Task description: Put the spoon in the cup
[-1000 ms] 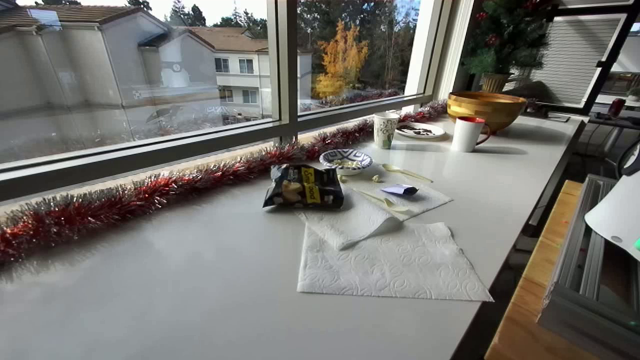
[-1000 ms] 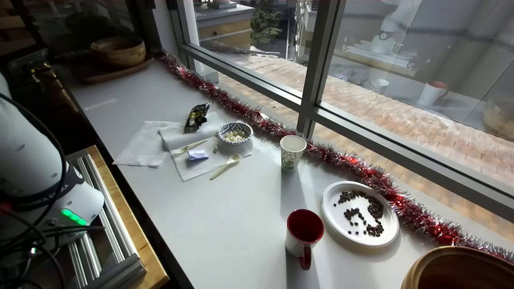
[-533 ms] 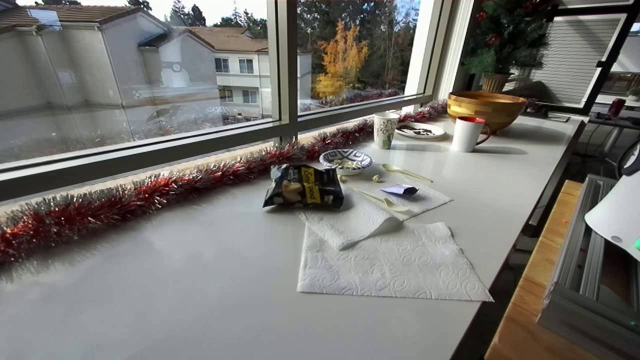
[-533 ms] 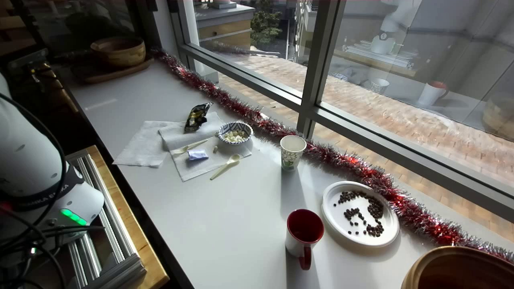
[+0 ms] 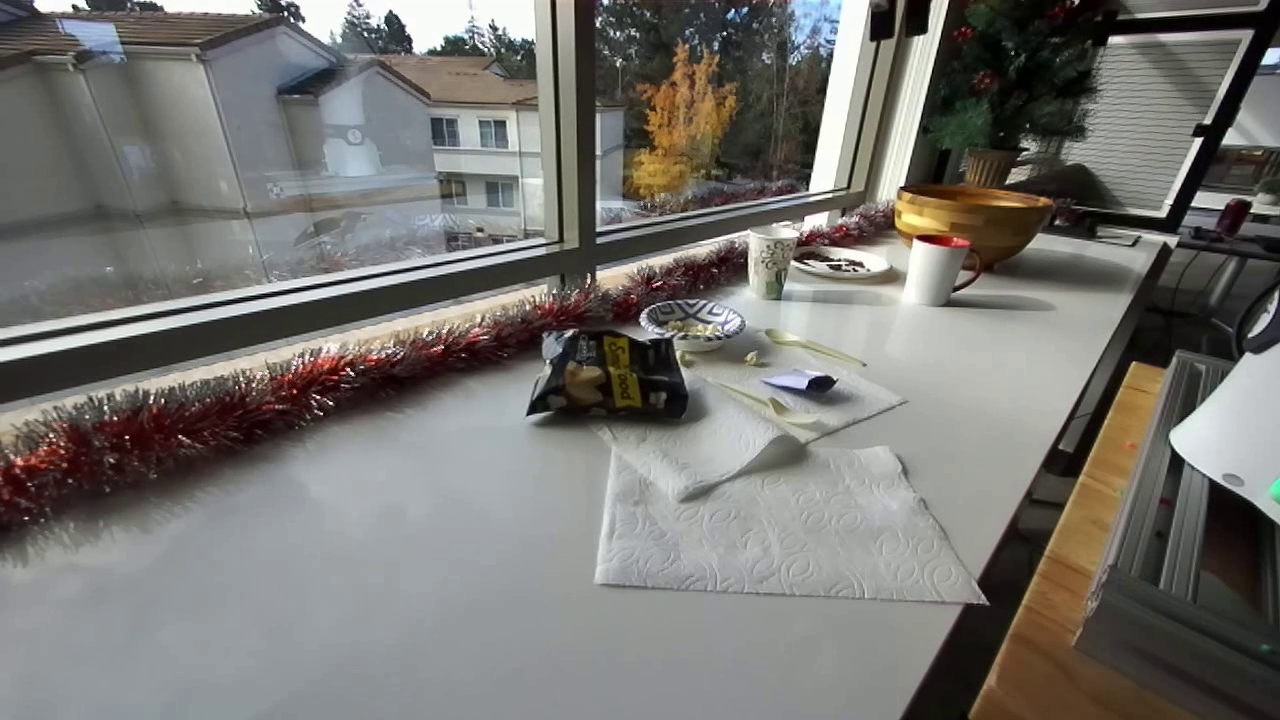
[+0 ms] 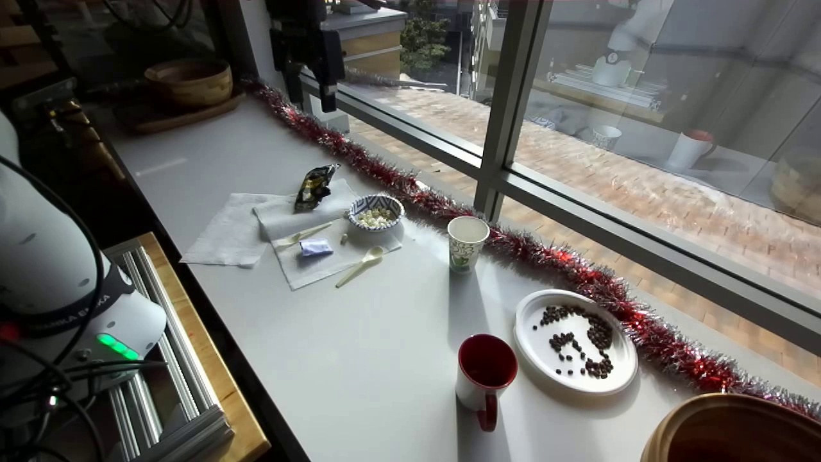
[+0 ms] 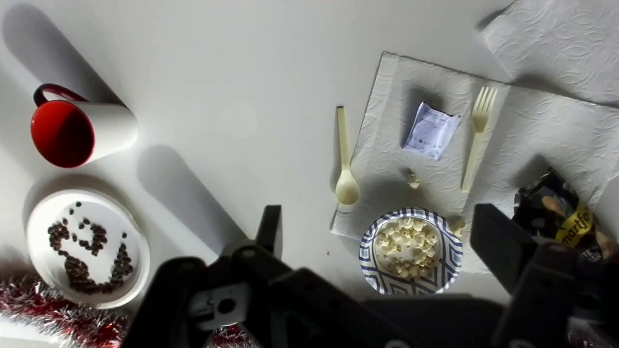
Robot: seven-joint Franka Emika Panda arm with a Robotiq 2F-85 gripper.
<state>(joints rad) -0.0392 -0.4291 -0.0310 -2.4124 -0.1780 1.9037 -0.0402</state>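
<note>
White table (image 6: 359,346): paper cup (image 6: 466,249), mug (image 6: 485,380), plate (image 6: 537,353), paper towels (image 5: 790,530); spoon (image 7: 344,153) partly.

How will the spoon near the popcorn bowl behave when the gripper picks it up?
The spoon is probably light, being slim and plastic-looking. Its narrow handle may twist when gripped, and the wider scoop end might dip.

The pale yellow spoon (image 7: 345,162) lies flat, partly on a paper towel (image 7: 440,183), apart from the upright, patterned paper cup (image 6: 465,252).

Windowside snack counter (image 6: 359,346) with popcorn (image 7: 407,226), tinsel (image 6: 587,276)
</note>
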